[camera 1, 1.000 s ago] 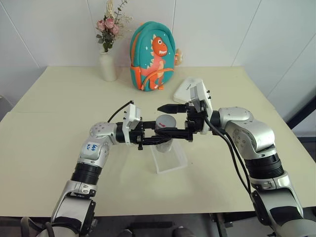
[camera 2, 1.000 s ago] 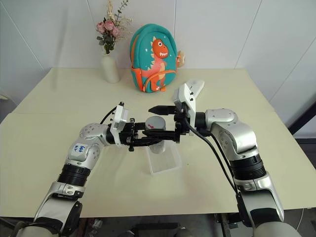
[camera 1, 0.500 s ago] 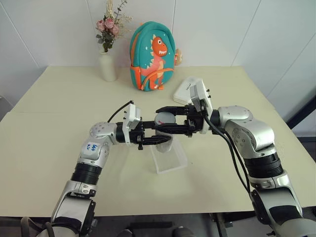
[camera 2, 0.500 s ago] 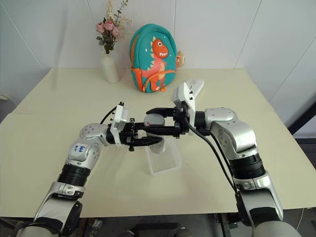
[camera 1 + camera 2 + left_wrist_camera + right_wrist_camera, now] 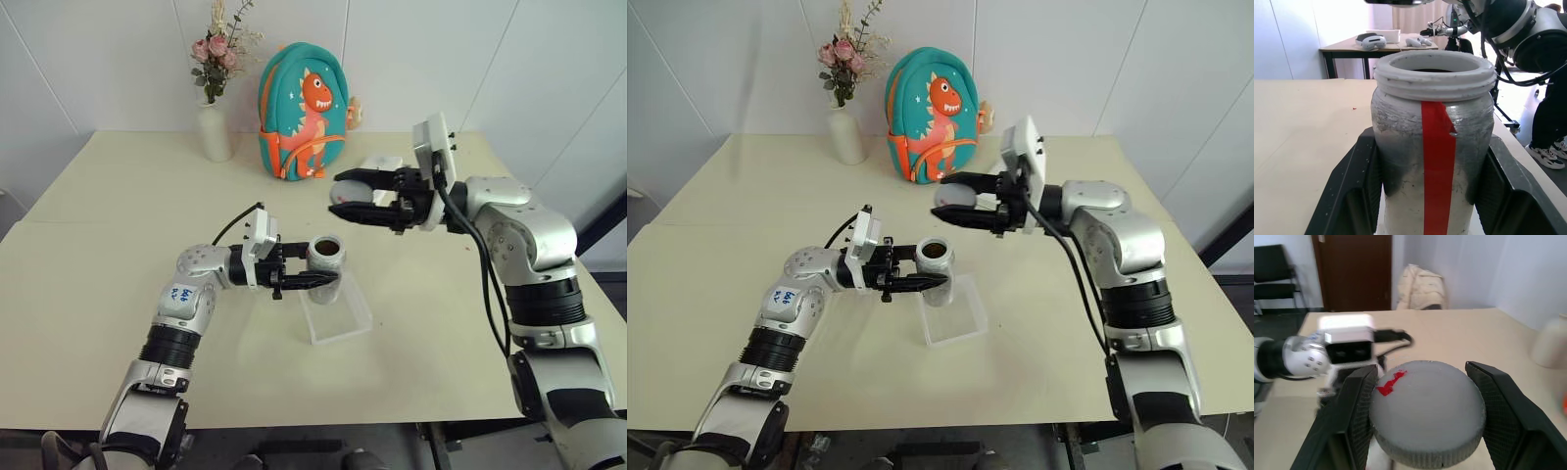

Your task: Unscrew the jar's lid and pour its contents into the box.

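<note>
The jar [image 5: 326, 262] is standing upright and open in the left pincer [image 5: 304, 280], clenched around its body, directly over the box [image 5: 336, 311] on the table [image 5: 98, 255]. The right pincer [image 5: 364, 198], gripping the lid [image 5: 348, 192], is hanging apart, so tipping falls to the left arm.

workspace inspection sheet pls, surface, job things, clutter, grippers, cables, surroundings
surface: cream table, no spills seen.
job's things: jar open and upright over the box, dark contents inside; lid off, held up and to the right of the jar.
clutter: white vase with flowers, dinosaur backpack and white case along the far edge.
grippers: left gripper shut on the jar; right gripper shut on the lid.
cables: black cable at the left wrist, black cable along the right arm; both clear of the jar.
surroundings: white tiled wall behind; second desk and a person's legs in the left wrist view.
</note>
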`<state>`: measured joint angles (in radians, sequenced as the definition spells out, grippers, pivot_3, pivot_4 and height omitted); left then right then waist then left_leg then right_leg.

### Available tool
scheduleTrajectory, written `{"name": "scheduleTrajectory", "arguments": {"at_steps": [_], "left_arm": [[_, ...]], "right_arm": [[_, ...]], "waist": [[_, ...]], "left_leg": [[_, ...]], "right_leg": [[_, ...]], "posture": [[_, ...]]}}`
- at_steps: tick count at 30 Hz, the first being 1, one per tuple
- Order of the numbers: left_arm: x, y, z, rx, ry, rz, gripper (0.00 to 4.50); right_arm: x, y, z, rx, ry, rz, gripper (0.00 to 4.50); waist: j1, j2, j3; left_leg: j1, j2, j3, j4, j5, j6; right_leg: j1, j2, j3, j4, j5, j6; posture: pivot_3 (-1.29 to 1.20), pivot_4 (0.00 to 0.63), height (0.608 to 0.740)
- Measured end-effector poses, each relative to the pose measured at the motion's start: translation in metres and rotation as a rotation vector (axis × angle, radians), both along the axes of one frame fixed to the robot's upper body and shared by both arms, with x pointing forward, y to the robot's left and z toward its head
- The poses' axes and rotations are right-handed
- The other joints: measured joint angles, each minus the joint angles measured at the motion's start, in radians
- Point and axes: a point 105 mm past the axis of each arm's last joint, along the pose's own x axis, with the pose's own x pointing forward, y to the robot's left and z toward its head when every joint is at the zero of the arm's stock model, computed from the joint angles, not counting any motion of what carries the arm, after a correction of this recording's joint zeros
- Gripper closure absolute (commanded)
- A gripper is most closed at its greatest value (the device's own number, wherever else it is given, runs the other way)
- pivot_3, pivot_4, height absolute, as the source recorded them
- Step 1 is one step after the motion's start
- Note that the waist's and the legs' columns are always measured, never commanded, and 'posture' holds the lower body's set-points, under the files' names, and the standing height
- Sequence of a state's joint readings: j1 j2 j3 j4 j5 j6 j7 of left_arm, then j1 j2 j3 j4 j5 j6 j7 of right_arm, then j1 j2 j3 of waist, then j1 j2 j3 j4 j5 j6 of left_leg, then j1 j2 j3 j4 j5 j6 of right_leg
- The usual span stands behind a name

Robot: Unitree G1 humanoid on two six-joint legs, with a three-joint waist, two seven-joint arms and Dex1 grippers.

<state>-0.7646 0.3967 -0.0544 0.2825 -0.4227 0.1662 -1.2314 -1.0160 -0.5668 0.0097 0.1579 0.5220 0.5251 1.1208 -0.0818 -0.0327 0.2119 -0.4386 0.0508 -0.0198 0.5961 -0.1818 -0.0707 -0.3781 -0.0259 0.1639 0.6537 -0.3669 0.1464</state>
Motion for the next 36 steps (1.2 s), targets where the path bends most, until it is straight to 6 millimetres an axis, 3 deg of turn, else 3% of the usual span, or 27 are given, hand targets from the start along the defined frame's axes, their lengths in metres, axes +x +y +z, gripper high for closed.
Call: {"name": "scheduleTrajectory", "arguments": {"at_steps": [4, 9, 17, 21, 27, 33, 36], "left_arm": [[0.004, 0.016, 0.005, 0.012, -0.013, 0.056, 2.45], [0.005, 0.025, 0.012, 0.006, -0.020, 0.098, 2.45], [0.008, 0.050, 0.030, -0.034, -0.013, 0.197, 2.45], [0.009, 0.058, 0.033, -0.035, 0.000, 0.222, 2.45], [0.009, 0.061, 0.038, -0.056, 0.031, 0.224, 2.45], [0.009, 0.070, 0.042, -0.032, 0.028, 0.226, 2.45], [0.016, 0.076, 0.045, 0.014, -0.029, 0.248, 2.45]], "right_arm": [[0.019, -0.037, -0.008, -0.022, -0.001, -0.180, 1.92], [0.032, -0.065, -0.040, -0.032, 0.072, -0.333, 1.92], [0.029, -0.133, -0.147, -0.069, 0.271, -0.734, 1.92], [0.020, -0.145, -0.181, -0.047, 0.334, -0.850, 1.92], [0.022, -0.153, -0.191, 0.027, 0.350, -0.960, 1.92], [0.015, -0.154, -0.195, 0.034, 0.345, -0.985, 0.01], [0.007, -0.157, -0.195, 0.042, 0.333, -0.988, 0.01]], "waist": [[-0.001, 0.000, 0.000], [-0.001, 0.000, 0.000], [0.002, 0.000, 0.000], [-0.005, 0.001, 0.000], [-0.002, 0.001, 0.000], [0.000, 0.001, 0.000], [0.002, 0.001, 0.000]], "left_leg": [[0.000, 0.000, 0.000, -0.001, 0.000, 0.000], [0.000, 0.000, 0.000, -0.001, 0.000, 0.000], [0.000, 0.000, 0.000, 0.000, 0.000, 0.000], [0.002, 0.000, 0.001, 0.001, 0.000, 0.000], [0.002, 0.000, 0.001, 0.001, 0.002, 0.000], [0.002, -0.001, 0.000, 0.000, 0.002, 0.000], [0.002, -0.001, 0.000, 0.000, 0.002, 0.000]], "right_leg": [[0.000, 0.000, 0.000, -0.001, 0.000, 0.000], [0.000, 0.000, 0.000, -0.001, 0.000, 0.000], [0.001, 0.000, 0.000, 0.000, 0.000, 0.000], [0.001, 0.000, 0.001, 0.001, 0.000, 0.000], [0.001, 0.000, 0.001, 0.003, 0.000, 0.000], [0.001, 0.000, 0.001, 0.002, 0.000, 0.000], [0.002, 0.000, 0.001, 0.002, 0.000, 0.001]], "posture": [[0.00, 0.150, 0.740], [0.00, 0.150, 0.740], [0.00, 0.150, 0.740], [0.00, 0.150, 0.740], [0.00, 0.150, 0.740], [0.00, 0.150, 0.740], [0.00, 0.150, 0.740]]}}
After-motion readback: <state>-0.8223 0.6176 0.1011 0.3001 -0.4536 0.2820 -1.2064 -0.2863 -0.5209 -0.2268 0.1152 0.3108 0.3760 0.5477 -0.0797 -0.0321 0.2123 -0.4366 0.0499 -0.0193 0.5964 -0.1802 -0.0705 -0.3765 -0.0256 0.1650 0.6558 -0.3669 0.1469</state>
